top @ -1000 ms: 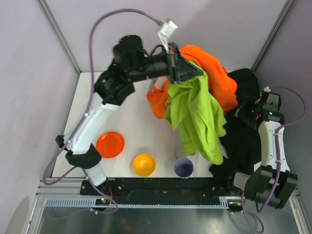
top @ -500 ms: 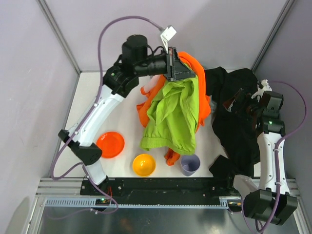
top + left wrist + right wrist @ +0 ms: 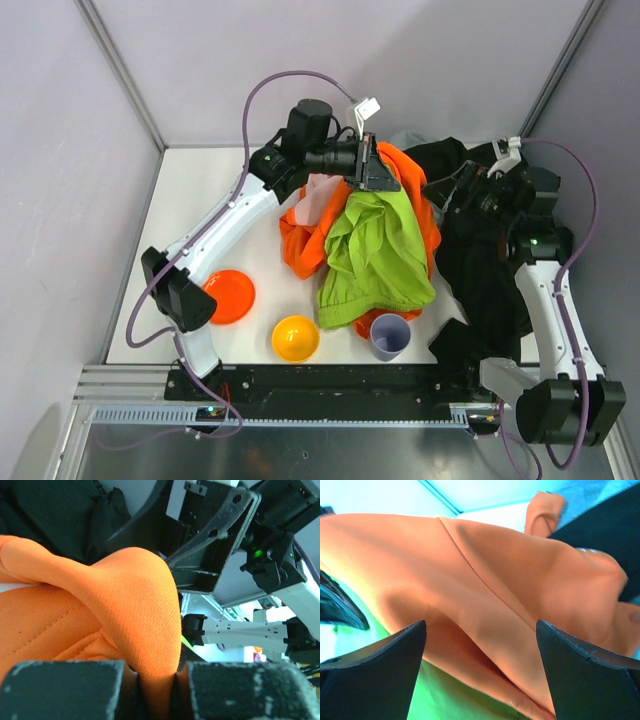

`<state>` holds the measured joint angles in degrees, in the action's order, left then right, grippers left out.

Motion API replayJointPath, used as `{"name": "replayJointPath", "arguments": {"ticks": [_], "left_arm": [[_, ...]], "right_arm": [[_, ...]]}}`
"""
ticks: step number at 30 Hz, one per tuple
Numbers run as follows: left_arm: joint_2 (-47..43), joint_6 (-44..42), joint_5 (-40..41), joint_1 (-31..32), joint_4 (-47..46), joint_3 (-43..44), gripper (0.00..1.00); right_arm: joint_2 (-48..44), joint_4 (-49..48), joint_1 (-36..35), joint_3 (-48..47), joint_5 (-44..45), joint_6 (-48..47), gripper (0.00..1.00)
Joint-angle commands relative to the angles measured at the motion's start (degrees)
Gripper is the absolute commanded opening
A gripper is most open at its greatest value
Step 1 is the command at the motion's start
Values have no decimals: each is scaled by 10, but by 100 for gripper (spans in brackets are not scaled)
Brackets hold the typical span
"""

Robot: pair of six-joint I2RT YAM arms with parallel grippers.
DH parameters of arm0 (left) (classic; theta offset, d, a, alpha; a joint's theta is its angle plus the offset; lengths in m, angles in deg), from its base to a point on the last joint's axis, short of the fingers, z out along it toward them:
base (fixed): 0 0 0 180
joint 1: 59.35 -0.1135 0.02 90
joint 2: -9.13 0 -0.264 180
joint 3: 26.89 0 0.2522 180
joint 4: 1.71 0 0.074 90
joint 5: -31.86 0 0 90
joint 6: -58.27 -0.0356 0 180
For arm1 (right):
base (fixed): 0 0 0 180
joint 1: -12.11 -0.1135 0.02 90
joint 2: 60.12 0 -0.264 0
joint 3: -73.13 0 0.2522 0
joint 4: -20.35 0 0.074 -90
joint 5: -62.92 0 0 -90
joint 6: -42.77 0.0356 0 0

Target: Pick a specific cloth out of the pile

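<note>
The lime-green cloth (image 3: 375, 255) lies draped over the big orange garment (image 3: 300, 240) and reaches down to the cup. My left gripper (image 3: 375, 172) is shut on a fold of the orange garment (image 3: 135, 605) at the top of the pile; its pads (image 3: 60, 690) pinch orange fabric, my left gripper (image 3: 155, 692) showing only a sliver of green beside it. My right gripper (image 3: 447, 190) is open at the pile's right edge. In the right wrist view my right gripper (image 3: 480, 675) has orange fabric (image 3: 485, 595) between its open jaws and green cloth (image 3: 395, 700) at the lower left. The black garment (image 3: 480, 270) lies to the right.
An orange plate (image 3: 228, 296), a yellow-orange bowl (image 3: 295, 337) and a purple cup (image 3: 389, 336) stand along the front edge. A grey cloth (image 3: 405, 140) shows behind the pile. Walls and frame posts close the table at the back and sides.
My left gripper has moved down and toward the front with the orange garment, so the green cloth now lies lower. My right gripper has moved up and left to the pile's edge.
</note>
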<state>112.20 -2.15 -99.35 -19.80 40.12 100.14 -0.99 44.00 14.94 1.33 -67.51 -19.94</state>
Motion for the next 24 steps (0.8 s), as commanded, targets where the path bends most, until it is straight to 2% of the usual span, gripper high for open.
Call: {"name": "replayJointPath", "arguments": {"ticks": [1, 4, 6, 8, 9, 10, 11, 12, 17, 24], "left_arm": [[-12, -28, -41, -6, -46, -21, 1], [-10, -30, -49, -6, -46, -36, 1], [-7, -30, -54, -6, -46, -42, 1], [-7, -32, -58, -6, -46, -49, 2], [-8, -33, -60, -6, -45, -54, 2], [-10, -36, -60, -6, -44, -60, 3], [-13, -38, -61, -6, -44, -65, 4], [-16, -40, -61, -6, -43, -72, 5], [-35, -53, -66, -14, -35, -108, 15], [-71, -60, -70, -42, -32, -149, 18]], "right_arm": [[36, -137, -20, -16, -49, 64, 94], [61, -165, -47, -25, -59, 73, 88], [74, -179, -65, -28, -68, 74, 76], [85, -186, -74, -29, -72, 76, 51], [89, -188, -75, -29, -73, 79, 33], [91, -187, -75, -29, -68, 80, 19], [91, -183, -70, -30, -63, 83, 10], [90, -178, -66, -30, -53, 86, 5], [89, -148, 5, -33, -8, 123, 0], [85, -65, 173, -35, 41, 178, 0]]}}
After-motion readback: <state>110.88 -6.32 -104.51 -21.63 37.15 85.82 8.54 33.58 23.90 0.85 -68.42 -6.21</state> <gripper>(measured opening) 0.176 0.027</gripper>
